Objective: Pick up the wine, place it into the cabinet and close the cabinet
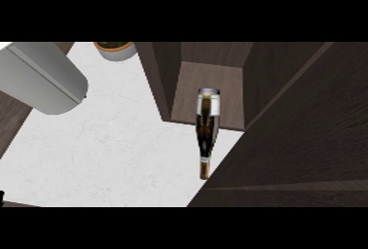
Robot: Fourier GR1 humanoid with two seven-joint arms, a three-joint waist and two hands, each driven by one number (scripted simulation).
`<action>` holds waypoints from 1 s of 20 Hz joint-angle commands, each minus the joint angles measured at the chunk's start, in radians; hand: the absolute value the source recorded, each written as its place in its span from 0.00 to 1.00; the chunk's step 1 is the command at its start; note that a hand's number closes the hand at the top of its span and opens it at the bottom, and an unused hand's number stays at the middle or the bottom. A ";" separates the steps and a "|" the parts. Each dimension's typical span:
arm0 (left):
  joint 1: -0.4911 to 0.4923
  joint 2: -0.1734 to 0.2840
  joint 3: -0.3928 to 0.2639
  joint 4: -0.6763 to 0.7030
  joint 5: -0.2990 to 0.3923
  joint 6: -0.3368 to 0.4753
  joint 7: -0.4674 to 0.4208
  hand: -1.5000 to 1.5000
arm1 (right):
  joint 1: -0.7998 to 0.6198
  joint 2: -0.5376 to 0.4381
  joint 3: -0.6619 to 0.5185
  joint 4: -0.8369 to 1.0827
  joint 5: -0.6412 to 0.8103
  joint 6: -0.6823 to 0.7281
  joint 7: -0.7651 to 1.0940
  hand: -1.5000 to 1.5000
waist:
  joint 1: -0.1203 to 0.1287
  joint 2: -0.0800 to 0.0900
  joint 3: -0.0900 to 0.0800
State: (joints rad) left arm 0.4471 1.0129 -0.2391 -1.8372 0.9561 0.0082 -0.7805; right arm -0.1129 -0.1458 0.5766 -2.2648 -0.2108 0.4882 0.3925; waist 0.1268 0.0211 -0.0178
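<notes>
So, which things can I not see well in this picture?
- Hands: neither shows in the head view, so their state is unknown.
- Pot: cut off by the top edge.
- Wine base: whether it rests on the cabinet shelf cannot be told from above.
- Grey rounded object: its end is past the left edge.

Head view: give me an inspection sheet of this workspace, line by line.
Surface: white marbled counter, mostly bare.
Job's things: wine bottle base on the cabinet shelf, neck out over the counter; cabinet door open at right.
Clutter: potted plant at the back; grey rounded object at upper left, identity unclear.
Hands: nothing seen.
Cables: nothing seen.
Surroundings: dark wood panels round the counter.
</notes>
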 commanded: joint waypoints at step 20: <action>-0.093 0.004 -0.019 -0.019 -0.011 -0.044 0.036 1.00 | -0.832 0.146 -0.264 0.768 0.195 -0.428 0.019 1.00 | 0.116 0.041 0.005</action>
State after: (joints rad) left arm 0.3724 1.0144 -0.2589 -1.8610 0.9446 -0.0273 -0.7524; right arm -0.8087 -0.0037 0.3554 -1.6345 -0.0309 0.1152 0.4168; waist 0.2283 0.0535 -0.0127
